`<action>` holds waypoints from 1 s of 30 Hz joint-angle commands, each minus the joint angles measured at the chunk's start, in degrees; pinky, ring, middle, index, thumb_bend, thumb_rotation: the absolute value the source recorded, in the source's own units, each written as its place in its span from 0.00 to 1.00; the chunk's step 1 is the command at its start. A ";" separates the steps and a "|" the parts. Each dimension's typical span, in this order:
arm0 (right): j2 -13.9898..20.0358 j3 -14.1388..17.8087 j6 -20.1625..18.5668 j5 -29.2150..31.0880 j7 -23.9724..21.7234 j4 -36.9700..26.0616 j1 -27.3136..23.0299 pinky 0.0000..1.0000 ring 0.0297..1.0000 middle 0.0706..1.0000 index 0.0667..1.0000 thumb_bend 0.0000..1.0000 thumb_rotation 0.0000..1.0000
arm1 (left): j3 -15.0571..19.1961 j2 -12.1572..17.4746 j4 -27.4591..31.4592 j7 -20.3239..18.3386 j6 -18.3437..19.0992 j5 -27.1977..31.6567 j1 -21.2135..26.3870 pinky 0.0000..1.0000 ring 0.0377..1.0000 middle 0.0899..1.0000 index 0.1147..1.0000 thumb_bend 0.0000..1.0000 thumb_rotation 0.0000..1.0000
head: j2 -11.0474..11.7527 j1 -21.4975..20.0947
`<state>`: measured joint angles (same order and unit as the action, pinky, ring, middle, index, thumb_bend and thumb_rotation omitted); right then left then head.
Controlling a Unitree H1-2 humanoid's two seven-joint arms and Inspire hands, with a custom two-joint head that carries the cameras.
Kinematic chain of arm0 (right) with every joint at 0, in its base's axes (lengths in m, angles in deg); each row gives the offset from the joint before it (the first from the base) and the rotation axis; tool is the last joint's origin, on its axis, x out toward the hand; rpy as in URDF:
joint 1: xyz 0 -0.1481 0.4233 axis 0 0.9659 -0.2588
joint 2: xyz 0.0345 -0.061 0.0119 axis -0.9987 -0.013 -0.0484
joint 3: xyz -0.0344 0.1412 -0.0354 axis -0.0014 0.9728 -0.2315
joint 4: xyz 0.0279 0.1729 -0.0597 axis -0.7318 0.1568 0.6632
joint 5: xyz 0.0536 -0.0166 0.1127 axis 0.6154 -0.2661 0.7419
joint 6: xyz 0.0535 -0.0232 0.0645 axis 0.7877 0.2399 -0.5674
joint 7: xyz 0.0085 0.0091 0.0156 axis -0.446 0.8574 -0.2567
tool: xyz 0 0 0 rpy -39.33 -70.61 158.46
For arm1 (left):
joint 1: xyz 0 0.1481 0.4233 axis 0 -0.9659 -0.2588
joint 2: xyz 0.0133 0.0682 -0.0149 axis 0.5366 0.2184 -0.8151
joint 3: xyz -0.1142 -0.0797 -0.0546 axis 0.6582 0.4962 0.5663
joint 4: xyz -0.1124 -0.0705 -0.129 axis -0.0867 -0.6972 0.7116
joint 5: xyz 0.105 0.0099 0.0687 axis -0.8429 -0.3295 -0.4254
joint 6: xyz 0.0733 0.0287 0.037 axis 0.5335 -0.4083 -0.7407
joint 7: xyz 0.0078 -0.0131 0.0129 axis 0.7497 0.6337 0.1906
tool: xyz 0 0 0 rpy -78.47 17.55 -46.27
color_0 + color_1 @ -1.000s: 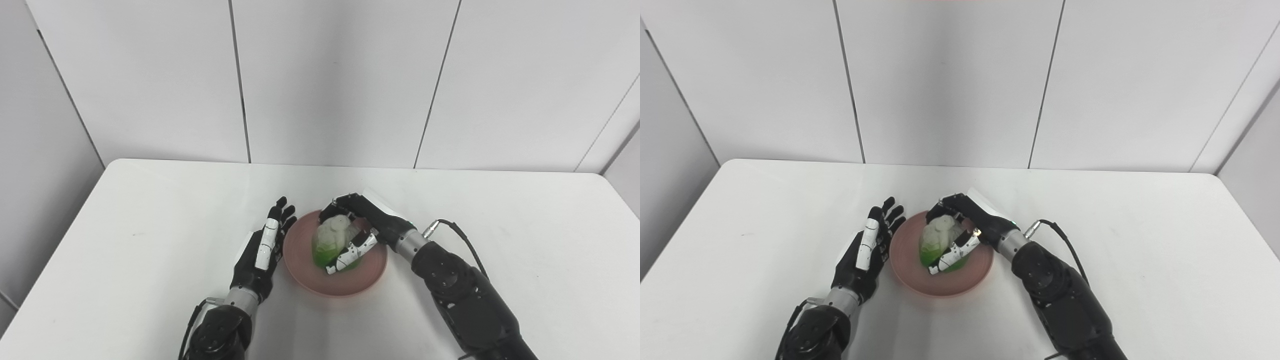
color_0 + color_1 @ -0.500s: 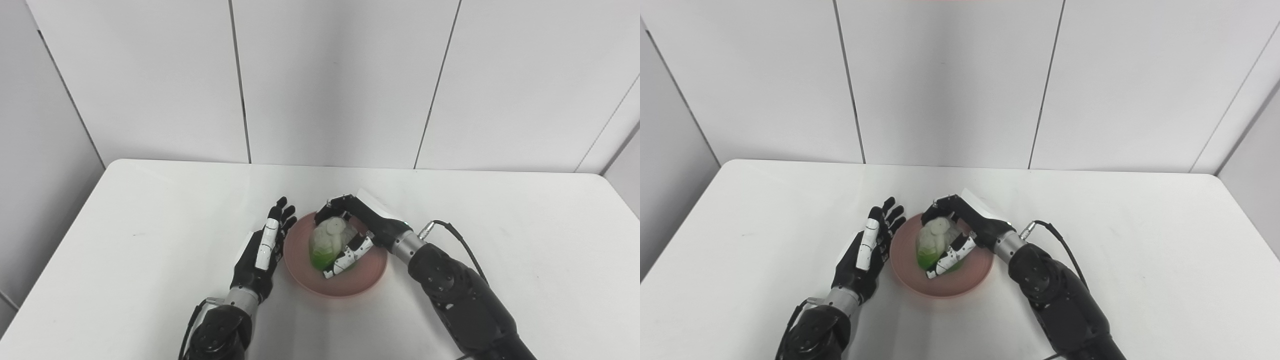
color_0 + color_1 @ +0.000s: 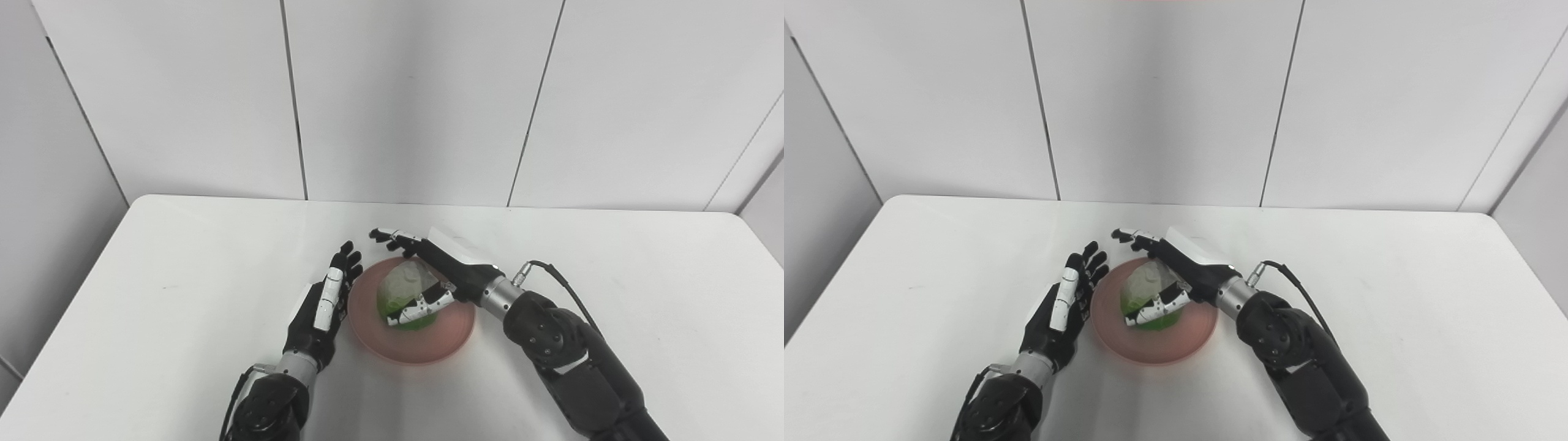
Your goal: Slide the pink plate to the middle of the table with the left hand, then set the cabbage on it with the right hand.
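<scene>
The pink plate (image 3: 429, 343) sits near the middle of the white table. The cabbage (image 3: 401, 294), pale on top and green below, rests on the plate. My right hand (image 3: 438, 266) is over the plate with its fingers spread straight out past the cabbage and its thumb lying along the cabbage's near side; it holds nothing. My left hand (image 3: 321, 303) is open, held edge-on with straight fingers right beside the plate's left rim. In the right eye view the cabbage (image 3: 1145, 297) sits slightly beyond the plate's (image 3: 1176, 346) centre.
The white table (image 3: 153, 275) has a rounded far edge against a white panelled wall. A cable runs from my right wrist (image 3: 551, 272) over the table.
My right hand's fingers, curled around the cabbage before, have straightened and opened, letting the cabbage go onto the plate. The cabbage has settled lower. The left hand has not moved.
</scene>
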<state>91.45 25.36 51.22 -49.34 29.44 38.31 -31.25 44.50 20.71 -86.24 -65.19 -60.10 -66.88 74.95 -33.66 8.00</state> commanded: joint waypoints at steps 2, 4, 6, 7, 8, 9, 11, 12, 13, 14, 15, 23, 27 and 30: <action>0.79 1.01 -1.99 0.49 -0.76 -3.78 -2.08 0.81 0.90 0.95 0.96 1.00 0.41 | -1.59 -0.66 -1.58 -1.42 2.21 -0.85 -0.62 0.98 1.00 1.00 1.00 0.75 1.00 | -0.02 -0.02; 0.98 1.24 -3.15 0.86 -1.59 -5.11 -2.02 0.82 0.93 0.98 0.98 1.00 0.43 | -1.61 -0.58 -1.33 -1.30 2.37 -0.94 -0.68 0.97 1.00 1.00 1.00 0.75 1.00 | 0.00 -0.06; 1.21 1.55 -3.21 1.13 -1.88 -6.03 -1.97 0.83 0.96 1.00 1.00 1.00 0.48 | -1.54 -0.47 -1.34 -1.57 2.20 -0.67 -0.75 0.97 1.00 1.00 1.00 0.74 1.00 | 0.07 -0.10; 1.34 1.76 -3.16 1.37 -2.09 -6.54 -1.95 0.84 0.97 1.00 1.00 1.00 0.49 | -1.53 -0.40 -1.32 -1.58 2.21 -0.69 -0.80 0.97 0.99 1.00 1.00 0.75 1.00 | 0.12 -0.09; 1.41 2.09 -2.73 1.84 -2.06 -6.97 -1.88 0.85 0.97 1.00 1.00 1.00 0.49 | -1.49 -0.37 -1.26 -1.56 2.21 -0.67 -0.87 0.97 0.99 1.00 0.99 0.75 1.00 | 0.13 -0.10; 1.48 2.44 -1.94 2.42 -1.86 -7.32 -1.85 0.86 0.98 1.00 1.00 1.00 0.47 | -1.46 -0.31 -1.29 -1.59 2.15 -0.64 -0.93 0.97 0.99 0.99 0.99 0.75 1.00 | 0.13 -0.13; 1.63 2.99 -0.54 3.03 -1.27 -7.89 -1.89 0.89 0.98 1.00 1.00 1.00 0.47 | -1.66 -0.01 -1.57 -1.70 1.48 -1.01 -0.97 0.95 0.97 0.98 0.98 0.75 1.00 | 0.23 -0.28; 1.72 3.33 -0.46 3.27 -1.13 -8.57 -1.87 0.89 0.98 1.00 1.00 1.00 0.47 | -1.75 0.16 -1.76 -1.79 1.12 -1.16 -0.97 0.95 0.97 0.98 0.98 0.75 1.00 | 0.30 -0.43; 1.81 3.63 -0.70 3.40 -1.10 -9.32 -1.82 0.89 0.98 1.00 1.00 1.00 0.50 | -1.81 0.33 -1.87 -1.91 0.92 -1.21 -0.96 0.95 0.97 0.98 0.98 0.75 1.00 | 0.47 -0.59; 1.92 4.04 -1.08 3.63 -1.16 -10.14 -1.75 0.89 0.98 1.00 1.00 1.00 0.53 | -1.78 0.45 -1.95 -2.02 0.94 -1.06 -0.96 0.95 0.97 0.98 0.98 0.75 1.00 | 0.55 -0.76; 2.02 4.61 -1.40 4.00 -1.12 -10.82 -1.63 0.89 0.98 1.00 1.00 1.00 0.55 | -1.63 0.48 -1.83 -1.85 1.45 -0.89 -1.04 0.95 0.97 0.98 0.98 0.76 1.00 | 0.62 -0.93; 0.47 12.07 -8.81 4.71 3.76 -13.32 1.64 0.90 1.00 1.00 1.00 0.98 0.95 | -0.60 0.40 -1.43 0.63 -0.11 -2.57 -1.77 0.94 0.94 0.95 0.97 0.79 1.00 | 1.39 -1.91; -2.53 17.32 -9.75 10.19 7.58 -12.03 4.77 0.95 1.00 1.00 1.00 0.88 1.00 | -0.65 0.67 -0.84 4.34 -3.80 -7.51 -2.38 0.98 0.96 0.98 0.97 0.82 1.00 | 1.60 -2.25; -4.97 21.04 -7.88 15.73 10.27 -9.16 6.72 0.98 1.00 1.00 1.00 0.91 1.00 | -0.15 0.86 -0.46 6.09 -7.71 -9.52 -2.74 1.00 0.99 0.99 0.99 0.82 1.00 | 1.77 -2.63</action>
<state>87.48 44.94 41.02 -36.47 37.78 29.25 -23.62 43.95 21.05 -86.59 -60.63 -66.40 -74.75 73.28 -31.82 5.36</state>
